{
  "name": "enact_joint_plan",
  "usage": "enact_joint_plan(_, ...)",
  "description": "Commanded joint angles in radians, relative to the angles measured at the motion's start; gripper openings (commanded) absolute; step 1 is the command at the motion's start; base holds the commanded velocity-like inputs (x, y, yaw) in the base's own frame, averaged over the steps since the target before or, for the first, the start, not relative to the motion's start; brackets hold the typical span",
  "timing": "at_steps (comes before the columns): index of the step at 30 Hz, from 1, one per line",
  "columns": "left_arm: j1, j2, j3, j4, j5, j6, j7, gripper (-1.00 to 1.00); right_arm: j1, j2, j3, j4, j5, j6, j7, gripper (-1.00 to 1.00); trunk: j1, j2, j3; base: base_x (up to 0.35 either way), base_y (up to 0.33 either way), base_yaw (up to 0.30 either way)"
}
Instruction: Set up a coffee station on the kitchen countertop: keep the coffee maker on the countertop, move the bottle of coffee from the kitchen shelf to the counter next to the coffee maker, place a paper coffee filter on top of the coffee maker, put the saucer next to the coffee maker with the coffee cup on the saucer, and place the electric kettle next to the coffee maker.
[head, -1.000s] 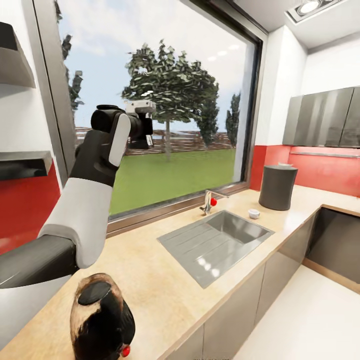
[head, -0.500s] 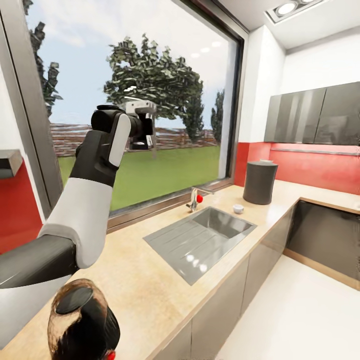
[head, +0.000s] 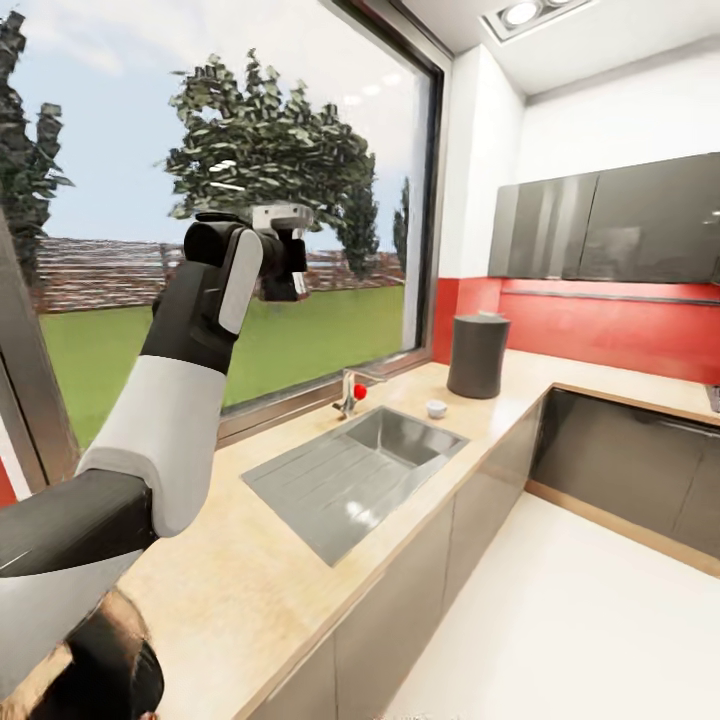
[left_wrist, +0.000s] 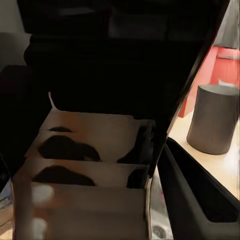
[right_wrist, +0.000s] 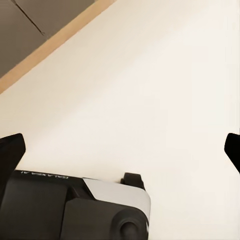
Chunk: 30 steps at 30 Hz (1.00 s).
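Coffee maker (head: 477, 356), the tall charcoal-grey round-bodied machine, is sitting on the long light beige wood-grain counter (head: 250, 590) at the far end, in the corner by the red backsplash. From the head camera you only get its plain grey side. It also shows up in the left wrist cam (left_wrist: 212, 118), standing upright on that same beige top.

Just beside it, on the side toward the sink, there's a small white cup (head: 436, 408) on the counter, close to the machine but not touching it. It's too small to make out a handle.

Next along is the stainless steel sink with its ribbed drainboard (head: 345, 478), plus a chrome tap with a red knob (head: 352, 392) by the window.

Way down at the near end, the domed glass kettle with dark patches (head: 115, 670) is half hidden under the left arm and well apart from the coffee maker.

The left claw (head: 283, 272) is held up high in front of the window. Its wrist cam is mostly dark shapes and reflections, so I honestly can't tell if it's apart or clamped on something.

The right claw (right_wrist: 120, 150) hangs over the pale floor with its dark fingertips (right_wrist: 11, 150) spread wide apart and nothing between them.
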Motion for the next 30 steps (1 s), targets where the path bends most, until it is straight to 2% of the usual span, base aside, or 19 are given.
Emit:
enact_joint_plan(1,-0.001,0.000,-0.001,0.000,0.008,0.004,0.008,-1.00,0.000,0.000,0.008,-0.002,-0.007,0.006,-0.006,1.00,0.000,-0.001,-0.002,0.000,-0.298,-0.174)
enact_joint_plan(11,-0.001,0.000,0.000,0.002,0.008,0.003,0.009,-1.00,0.000,-0.004,0.004,-0.002,-0.006,0.001,-0.005,1.00,0.000,-0.001,-0.009,0.000,-0.296,-0.090)
enact_joint_plan(14,0.001,0.000,0.000,0.001,0.008,0.002,0.009,-1.00,0.000,-0.005,0.003,-0.002,-0.007,0.001,-0.006,1.00,0.000,-0.001,-0.009,0.000,-0.106,-0.006)
enact_joint_plan(17,0.001,0.000,0.000,0.002,0.008,0.002,0.009,-1.00,0.000,-0.006,0.001,-0.002,-0.036,0.002,-0.006,1.00,0.000,-0.001,-0.010,0.000,-0.014,-0.149)
enact_joint_plan(19,0.001,0.000,-0.001,0.002,0.008,0.002,0.009,-1.00,0.000,-0.006,0.001,-0.002,-0.077,0.003,-0.006,1.00,0.000,-0.001,-0.012,0.000,-0.005,-0.214)
enact_joint_plan(22,0.002,0.000,-0.001,0.008,0.008,0.001,0.010,-1.00,0.000,-0.007,0.001,-0.002,-0.102,0.004,-0.006,1.00,0.000,-0.001,-0.014,0.000,-0.002,-0.234)
enact_joint_plan(28,0.002,0.000,-0.006,0.014,0.008,0.001,0.010,-1.00,0.000,-0.008,0.001,-0.002,-0.115,0.004,-0.006,1.00,0.000,-0.001,-0.019,0.000,-0.001,-0.246)
enact_joint_plan(30,0.002,0.000,-0.021,0.015,0.008,0.000,0.010,-1.00,0.000,-0.008,0.001,-0.002,-0.117,0.004,-0.006,1.00,0.000,-0.001,-0.021,0.000,0.000,-0.234)
